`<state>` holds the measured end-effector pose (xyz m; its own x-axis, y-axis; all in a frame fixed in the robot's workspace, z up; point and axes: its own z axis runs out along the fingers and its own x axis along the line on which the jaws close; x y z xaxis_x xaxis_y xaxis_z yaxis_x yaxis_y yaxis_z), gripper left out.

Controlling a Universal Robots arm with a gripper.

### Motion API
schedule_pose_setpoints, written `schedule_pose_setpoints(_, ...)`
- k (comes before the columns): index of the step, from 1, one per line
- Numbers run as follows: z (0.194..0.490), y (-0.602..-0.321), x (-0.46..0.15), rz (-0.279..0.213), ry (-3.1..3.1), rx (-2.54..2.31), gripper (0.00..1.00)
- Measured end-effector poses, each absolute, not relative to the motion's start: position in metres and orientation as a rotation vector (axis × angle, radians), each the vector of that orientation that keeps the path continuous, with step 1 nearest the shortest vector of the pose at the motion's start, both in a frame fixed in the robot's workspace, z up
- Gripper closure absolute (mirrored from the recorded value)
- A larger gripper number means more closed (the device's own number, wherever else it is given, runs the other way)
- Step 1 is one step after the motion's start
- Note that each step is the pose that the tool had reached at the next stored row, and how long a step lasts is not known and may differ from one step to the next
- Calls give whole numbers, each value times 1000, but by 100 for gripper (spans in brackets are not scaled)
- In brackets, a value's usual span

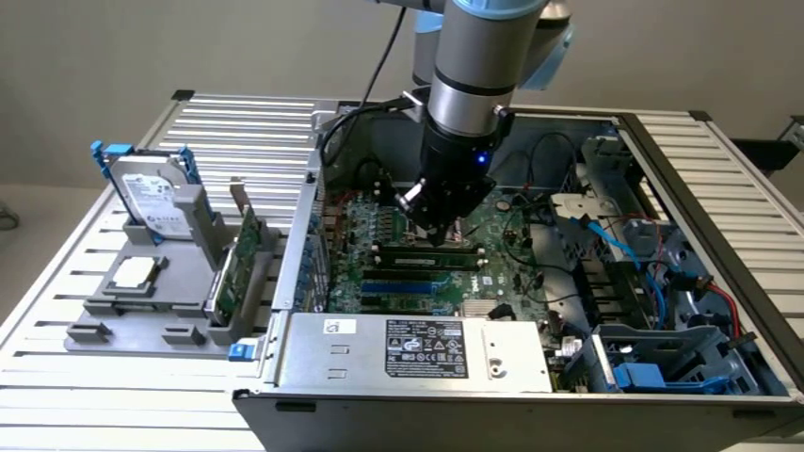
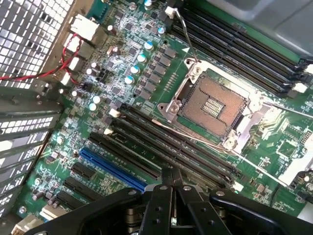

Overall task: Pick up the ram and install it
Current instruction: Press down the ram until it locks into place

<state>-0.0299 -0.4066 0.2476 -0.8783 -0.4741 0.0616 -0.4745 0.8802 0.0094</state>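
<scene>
Slatted metal forms the table (image 1: 226, 122) on which an opened computer case (image 1: 297, 282) is laid, with the arm reached down into it. The gripper (image 1: 425, 218) is seen closed, fingertips (image 2: 165, 177) pressed together with nothing visibly clamped between them, just over the black memory slots (image 2: 161, 147) of the motherboard (image 2: 122, 63). A slim green strip judged to be the ram (image 1: 427, 251) is seen lying along those slots directly beneath the gripper; whether it is fully seated cannot be told. A stick left tilted or half latched could be bent or its slot damaged if it is pressed unevenly, and a small sideways drift could bring the closed tips down on a neighbouring empty slot instead. Just beside the slots, the open CPU socket (image 2: 212, 103) is left exposed with its thin wire lever (image 2: 195, 139) lying across the board, so contact pins and lever could be struck or snagged. A blue expansion slot (image 2: 112, 169) and a red wire (image 2: 39, 74) are found on the other side. Blue cables (image 1: 616, 250) are draped at the exterior view's right, well apart. Outside the case, a hard drive (image 1: 157, 198) and a broad green expansion card (image 1: 239, 273) are stood in a grey holder (image 1: 138, 311).
</scene>
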Motion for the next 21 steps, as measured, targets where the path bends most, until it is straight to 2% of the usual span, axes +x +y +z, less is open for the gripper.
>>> schedule_pose_setpoints(21, 248, -407, -30, 20, -3076, 389, 89)
